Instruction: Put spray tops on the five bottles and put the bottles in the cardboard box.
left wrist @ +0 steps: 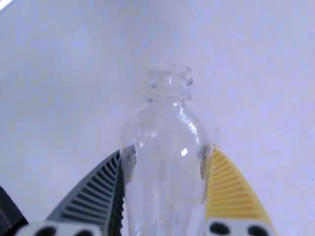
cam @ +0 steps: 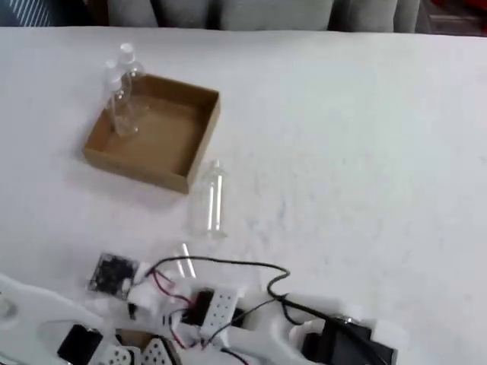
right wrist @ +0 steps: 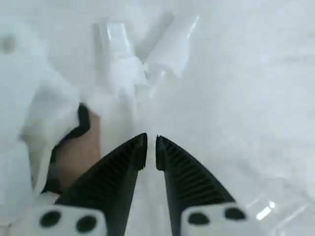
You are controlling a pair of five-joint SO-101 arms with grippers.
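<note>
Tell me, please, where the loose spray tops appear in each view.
High view: the spray tops can't be made out.
Left wrist view: it looks instead at a topless bottle in the left gripper.
Right wrist view: the spray tops lie just beyond the right gripper.
Shared landmark: the white table.

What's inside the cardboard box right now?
Three capped bottles stand at the cardboard box's far-left corner; whether all are inside is unclear. The near wall hides some floor.
</note>
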